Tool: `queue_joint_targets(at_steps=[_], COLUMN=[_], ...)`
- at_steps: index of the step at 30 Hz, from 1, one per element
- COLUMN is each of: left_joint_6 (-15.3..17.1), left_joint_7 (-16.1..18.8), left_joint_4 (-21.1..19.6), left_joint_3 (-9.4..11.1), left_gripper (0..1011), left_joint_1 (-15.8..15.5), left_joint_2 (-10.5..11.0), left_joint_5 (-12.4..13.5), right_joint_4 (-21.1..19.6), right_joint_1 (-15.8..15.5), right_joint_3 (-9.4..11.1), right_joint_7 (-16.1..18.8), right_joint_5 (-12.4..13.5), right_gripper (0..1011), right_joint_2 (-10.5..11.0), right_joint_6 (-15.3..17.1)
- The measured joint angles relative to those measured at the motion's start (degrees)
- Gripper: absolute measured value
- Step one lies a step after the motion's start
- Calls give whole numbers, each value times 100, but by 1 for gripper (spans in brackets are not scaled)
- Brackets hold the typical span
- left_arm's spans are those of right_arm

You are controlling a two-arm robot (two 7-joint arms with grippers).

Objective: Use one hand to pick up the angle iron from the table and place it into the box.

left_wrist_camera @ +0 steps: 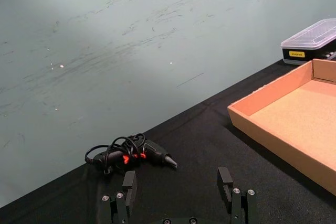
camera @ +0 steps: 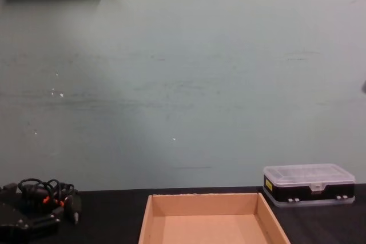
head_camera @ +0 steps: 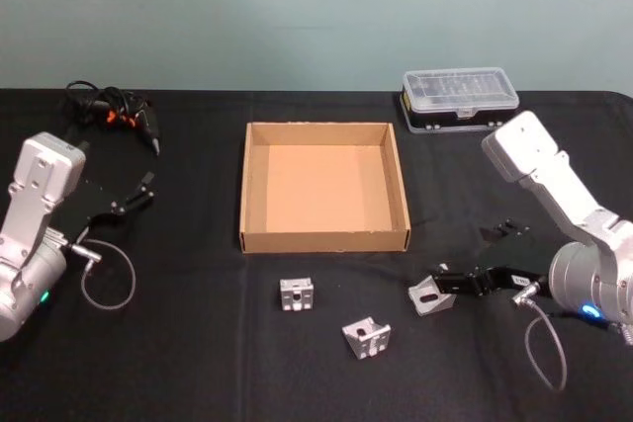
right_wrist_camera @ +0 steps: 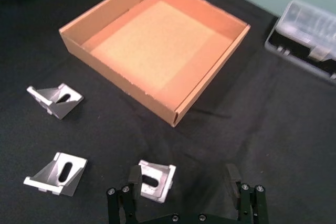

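Observation:
Three silver angle irons lie on the black table [head_camera: 198,343] in front of the tan cardboard box [head_camera: 321,240]: one on the left [head_camera: 297,295], one in the middle [head_camera: 367,336] and one on the right [head_camera: 431,295]. My right gripper [head_camera: 447,282] is low over the table at the right one. In the right wrist view that angle iron [right_wrist_camera: 156,180] lies between the open fingers of the right gripper [right_wrist_camera: 184,177], close to one finger [right_wrist_camera: 135,174], with the box [right_wrist_camera: 205,74] beyond. My left gripper [head_camera: 134,195] hangs open at the far left, apart from the irons.
A black case with a clear lid [head_camera: 460,98] stands behind the box at the right. A black and orange tool with a coiled cord [head_camera: 119,114] lies at the back left, also ahead of the left gripper [left_wrist_camera: 177,182]. Bare tabletop lies around the irons.

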Motion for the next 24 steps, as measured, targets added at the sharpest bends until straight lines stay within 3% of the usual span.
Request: queue_joint_targets(at_steps=[11,24], left_joint_6=[0,0], left_joint_7=[0,0], left_joint_4=[0,0], left_joint_3=[0,0], left_gripper=[1011,1011], left_joint_1=[0,0], left_joint_2=[0,0], left_joint_5=[0,0], right_joint_4=[307,540], right_joint_1=[99,105], right_joint_3=[23,137], right_joint_7=[19,-177], right_joint_5=[29,-106], right_gripper=[1002,1002], right_joint_2=[-452,-852], right_joint_6=[500,697])
